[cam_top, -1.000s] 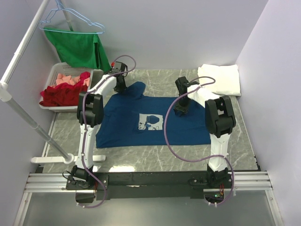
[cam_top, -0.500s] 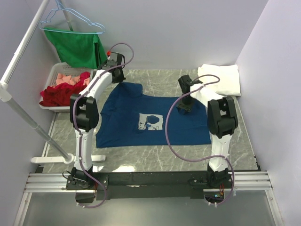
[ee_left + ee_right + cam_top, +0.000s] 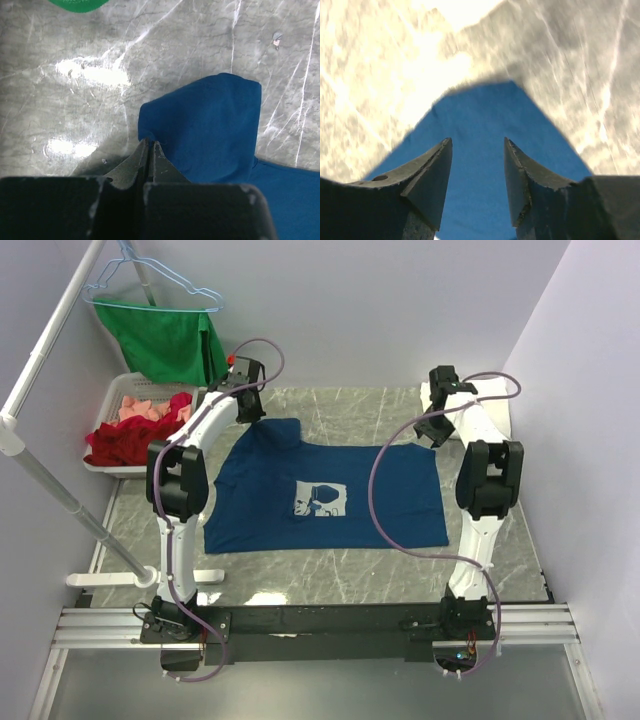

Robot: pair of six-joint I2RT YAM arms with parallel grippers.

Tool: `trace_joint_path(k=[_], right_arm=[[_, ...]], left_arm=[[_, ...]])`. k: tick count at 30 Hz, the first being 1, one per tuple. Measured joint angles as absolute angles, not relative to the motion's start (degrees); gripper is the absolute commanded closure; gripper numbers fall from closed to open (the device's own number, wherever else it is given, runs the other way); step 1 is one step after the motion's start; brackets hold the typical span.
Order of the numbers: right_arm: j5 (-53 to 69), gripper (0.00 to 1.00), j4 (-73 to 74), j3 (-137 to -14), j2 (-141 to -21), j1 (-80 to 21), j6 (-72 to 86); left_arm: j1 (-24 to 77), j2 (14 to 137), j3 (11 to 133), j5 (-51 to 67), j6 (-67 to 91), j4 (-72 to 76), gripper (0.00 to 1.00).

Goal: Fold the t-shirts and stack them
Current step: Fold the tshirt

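**right gripper (image 3: 436, 432) over far-right corner of navy t-shirt (image 3: 320, 495)**

Shirt lies flat mid-table, long axis left-right. right gripper is empty, jaws apart, corner directly below. Folded white t-shirt (image 3: 495, 415) sits just beyond it. left gripper (image 3: 250, 410) is pinched shut on the far-left sleeve edge. basket (image 3: 122, 388) is far left, not in the way.

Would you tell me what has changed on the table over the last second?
The right gripper swung away from the far edge of the navy t-shirt toward its far right corner, jaws now open and empty. The left gripper rose, shut on the sleeve. The shirt body and the folded white t-shirt stayed put.
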State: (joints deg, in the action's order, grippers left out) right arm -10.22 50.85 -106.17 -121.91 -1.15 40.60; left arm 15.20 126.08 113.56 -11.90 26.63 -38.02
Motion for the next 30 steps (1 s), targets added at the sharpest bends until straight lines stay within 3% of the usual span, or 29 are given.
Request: trace_joint_path(k=[10, 30], right_arm=[[-10.3, 0.43, 52.8, -113.2, -131.4, 0.2, 39.5], [-7.9, 0.44, 54.8, -118.2, -137.0, 3.8, 38.7]], left_arm=[[15.2, 126.1, 113.4, -11.9, 26.6, -37.9, 0.97], [15.2, 126.1, 113.4, -11.9, 26.6, -38.0, 0.96]])
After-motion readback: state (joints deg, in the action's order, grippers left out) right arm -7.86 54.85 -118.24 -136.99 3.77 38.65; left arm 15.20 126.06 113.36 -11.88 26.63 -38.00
